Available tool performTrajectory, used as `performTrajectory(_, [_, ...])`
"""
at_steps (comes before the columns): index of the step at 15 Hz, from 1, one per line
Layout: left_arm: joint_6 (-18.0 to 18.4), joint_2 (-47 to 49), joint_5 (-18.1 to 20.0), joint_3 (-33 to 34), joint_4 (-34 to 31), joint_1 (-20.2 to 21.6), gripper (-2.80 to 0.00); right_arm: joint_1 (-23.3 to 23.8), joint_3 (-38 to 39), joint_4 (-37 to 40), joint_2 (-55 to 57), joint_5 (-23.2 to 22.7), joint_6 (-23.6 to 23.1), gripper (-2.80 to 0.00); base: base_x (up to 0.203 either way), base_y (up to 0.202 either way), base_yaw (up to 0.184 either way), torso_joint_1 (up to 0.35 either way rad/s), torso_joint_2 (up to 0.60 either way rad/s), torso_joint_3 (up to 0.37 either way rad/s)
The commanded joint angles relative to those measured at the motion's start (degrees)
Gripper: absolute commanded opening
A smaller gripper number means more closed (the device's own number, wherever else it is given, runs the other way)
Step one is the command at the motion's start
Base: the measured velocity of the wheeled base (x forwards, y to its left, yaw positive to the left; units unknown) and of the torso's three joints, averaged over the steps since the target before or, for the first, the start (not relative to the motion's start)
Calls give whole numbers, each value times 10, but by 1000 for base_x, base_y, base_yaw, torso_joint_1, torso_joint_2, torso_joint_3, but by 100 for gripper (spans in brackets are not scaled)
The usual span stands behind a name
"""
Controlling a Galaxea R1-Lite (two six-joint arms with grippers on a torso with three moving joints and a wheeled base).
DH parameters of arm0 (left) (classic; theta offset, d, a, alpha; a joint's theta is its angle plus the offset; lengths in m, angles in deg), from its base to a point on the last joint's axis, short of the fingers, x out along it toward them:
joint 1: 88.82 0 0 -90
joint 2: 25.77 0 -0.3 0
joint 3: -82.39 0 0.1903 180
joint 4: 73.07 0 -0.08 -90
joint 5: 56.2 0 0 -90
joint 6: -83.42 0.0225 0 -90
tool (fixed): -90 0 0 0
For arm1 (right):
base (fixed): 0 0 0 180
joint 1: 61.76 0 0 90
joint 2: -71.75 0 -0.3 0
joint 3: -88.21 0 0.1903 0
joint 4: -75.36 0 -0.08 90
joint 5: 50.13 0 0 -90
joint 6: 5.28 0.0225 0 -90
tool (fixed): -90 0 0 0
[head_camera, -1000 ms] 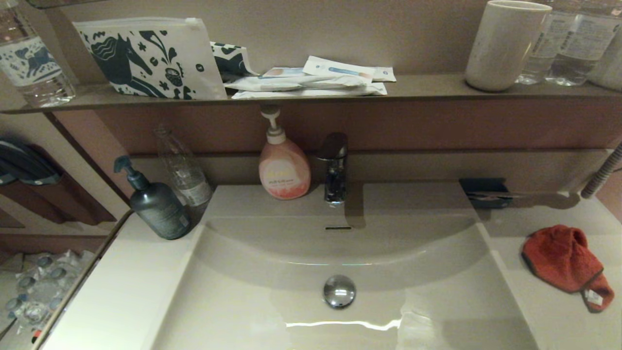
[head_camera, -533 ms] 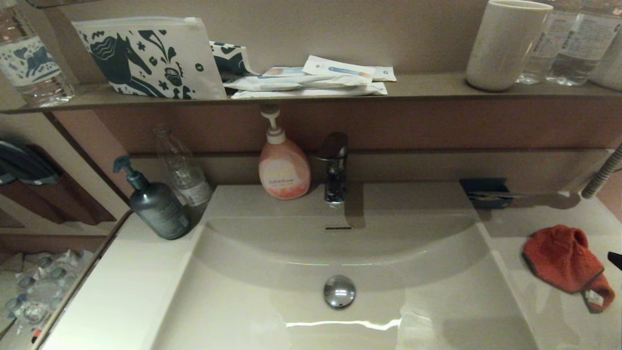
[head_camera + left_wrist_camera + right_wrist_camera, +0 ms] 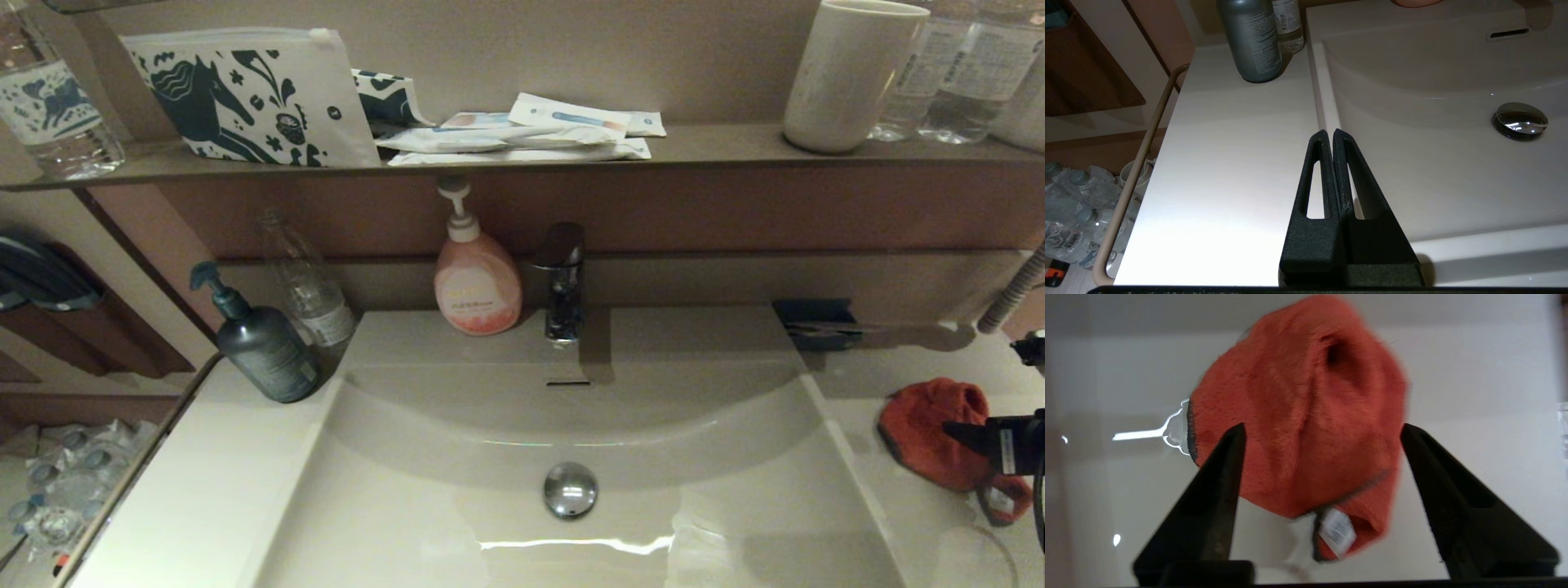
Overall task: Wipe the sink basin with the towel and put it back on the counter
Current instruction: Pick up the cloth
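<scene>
The red-orange towel [image 3: 922, 429] lies bunched on the counter [image 3: 914, 523] right of the sink basin [image 3: 490, 531], its white tag toward the front. My right gripper [image 3: 980, 388] reaches in from the right edge just above it. In the right wrist view this gripper [image 3: 1323, 426] is open, its black fingers straddling the towel [image 3: 1298, 428] without touching it. My left gripper [image 3: 1329, 132] is shut and empty over the counter [image 3: 1229, 163] by the basin's [image 3: 1433, 155] left rim; it does not show in the head view. The chrome drain plug [image 3: 570, 488] sits mid-basin.
A faucet [image 3: 559, 282] and a pink soap pump [image 3: 476, 286] stand behind the basin. A grey pump bottle [image 3: 265, 343] and a clear bottle [image 3: 310, 286] stand at back left. A dark blue packet [image 3: 816, 322] lies behind the towel. The wall shelf [image 3: 718, 151] holds a cup [image 3: 849, 73].
My right gripper has come in from the right edge and now reaches over the towel. The towel has stayed where it was.
</scene>
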State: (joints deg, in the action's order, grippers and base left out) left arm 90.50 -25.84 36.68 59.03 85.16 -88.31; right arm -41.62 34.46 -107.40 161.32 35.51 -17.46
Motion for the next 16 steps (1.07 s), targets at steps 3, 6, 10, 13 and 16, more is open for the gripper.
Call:
performTrajectory(3, [0, 1, 0, 0, 0, 0, -280, 2, -24, -3, 73, -5, 1, 0, 0, 0, 0, 0, 0, 0])
performTrajectory(6, [0, 1, 0, 0, 0, 0, -280, 3, -53, -43, 109, -2, 0, 0, 0, 0, 0, 0, 0, 0])
performTrajectory(10, [0, 1, 0, 0, 0, 0, -280, 3, -54, -60, 118, -1, -3, -280, 0, 0, 0, 0, 0, 0])
performTrajectory(13, [0, 1, 0, 0, 0, 0, -280, 3, -50, -55, 104, -2, 2, -280, 0, 0, 0, 0, 0, 0])
performTrajectory(16, [0, 1, 0, 0, 1, 0, -280, 3, -55, 19, 47, -6, 16, -280, 0, 0, 0, 0, 0, 0])
